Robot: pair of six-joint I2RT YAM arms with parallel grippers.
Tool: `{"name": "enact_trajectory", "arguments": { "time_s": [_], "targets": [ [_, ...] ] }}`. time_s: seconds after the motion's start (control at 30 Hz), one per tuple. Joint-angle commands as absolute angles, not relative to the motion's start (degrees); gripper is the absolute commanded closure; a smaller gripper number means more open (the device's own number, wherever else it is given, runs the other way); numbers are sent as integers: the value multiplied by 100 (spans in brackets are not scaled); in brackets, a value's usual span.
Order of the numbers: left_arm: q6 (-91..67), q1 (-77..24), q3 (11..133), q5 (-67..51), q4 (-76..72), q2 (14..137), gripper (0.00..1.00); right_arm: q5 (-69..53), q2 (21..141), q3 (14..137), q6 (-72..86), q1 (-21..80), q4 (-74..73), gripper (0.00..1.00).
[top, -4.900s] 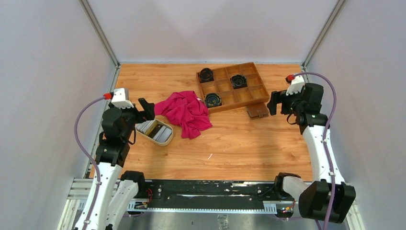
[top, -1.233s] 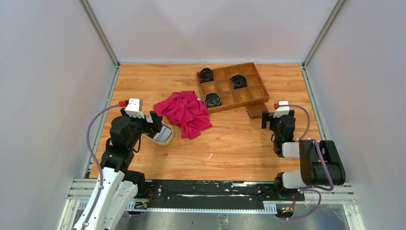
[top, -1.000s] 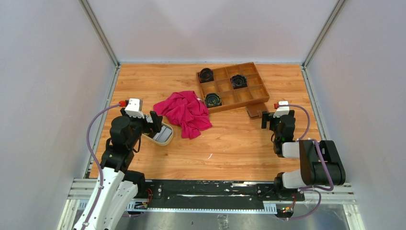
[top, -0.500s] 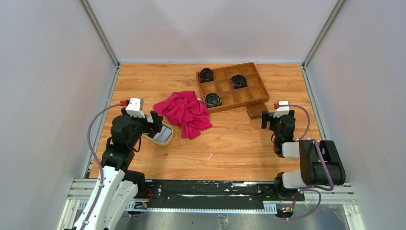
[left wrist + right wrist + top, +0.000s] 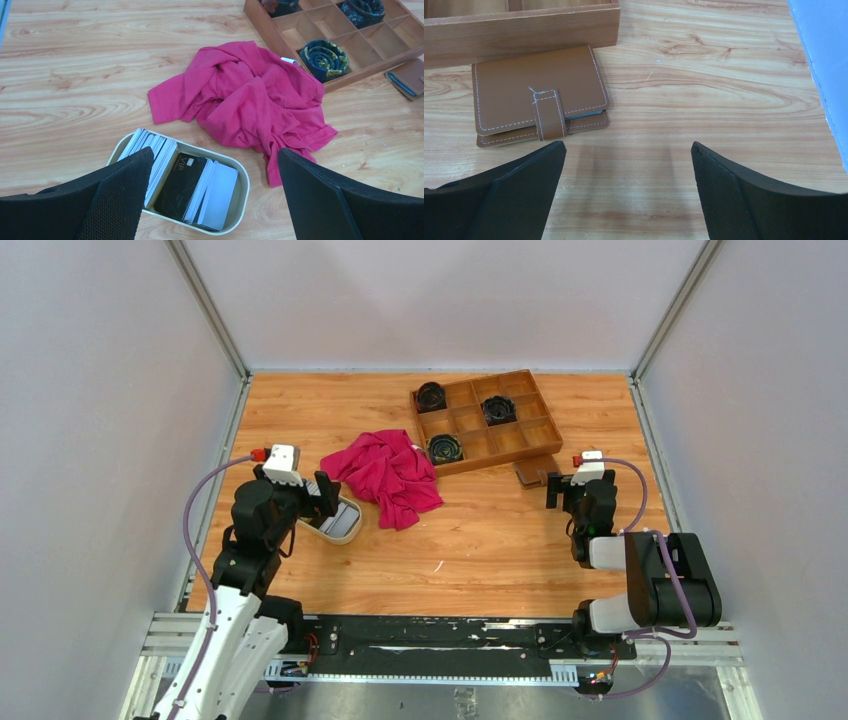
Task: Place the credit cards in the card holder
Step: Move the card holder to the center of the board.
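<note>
The credit cards point(image 5: 187, 183), white and grey with a black one on top, lie in a cream oval dish point(image 5: 243, 187), also in the top view point(image 5: 345, 531). My left gripper point(image 5: 215, 165) is open above the dish, also in the top view point(image 5: 325, 496). The card holder point(image 5: 537, 94), a closed brown leather wallet with a snap tab, lies against the wooden tray; it also shows in the top view point(image 5: 532, 470). My right gripper point(image 5: 628, 160) is open and empty just near of it, low over the table point(image 5: 556, 488).
A crumpled pink cloth point(image 5: 388, 472) lies right of the dish. A brown wooden compartment tray point(image 5: 485, 420) with three dark coiled items stands at the back. White walls enclose the wooden table point(image 5: 480, 550).
Since 4.9 s ago the right arm has folded down low toward the wallet and the left gripper has moved over the dish. In the last second nothing has visibly moved.
</note>
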State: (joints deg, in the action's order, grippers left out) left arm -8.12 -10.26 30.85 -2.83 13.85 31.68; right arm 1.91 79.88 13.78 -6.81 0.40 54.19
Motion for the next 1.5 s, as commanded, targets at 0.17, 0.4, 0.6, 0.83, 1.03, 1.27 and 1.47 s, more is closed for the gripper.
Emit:
{"name": "enact_trajectory", "arguments": {
  "time_s": [0.17, 0.4, 0.6, 0.83, 1.03, 1.27, 1.47],
  "targets": [
    [-830, -1046, 3237, -517, 1394, 3112, 0, 336, 7972, 1461, -606, 93, 5396, 0],
    [-921, -1046, 3302, -812, 1339, 3322, 0, 334, 7972, 1463, -606, 90, 5396, 0],
    [-1304, -1046, 3308, -1062, 1273, 3434, 0, 342, 7972, 1457, -606, 91, 5396, 0],
    [-1153, -1046, 3273, -866, 1457, 3197, 0, 343, 7972, 1467, -615, 92, 5396, 0],
    [-1193, -1046, 3283, -1131, 1397, 3227, 0, 111, 7378, 1804, -773, 89, 4404, 0],
    [-1376, -1046, 3443, -1420, 1468, 3155, 0, -427, 6951, 4459, -1126, 46, -861, 0],
    [-1882, -1046, 3721, -1917, 1540, 3144, 0, -905, 6024, 5030, -1318, -128, -2227, 0]
  ]
}}
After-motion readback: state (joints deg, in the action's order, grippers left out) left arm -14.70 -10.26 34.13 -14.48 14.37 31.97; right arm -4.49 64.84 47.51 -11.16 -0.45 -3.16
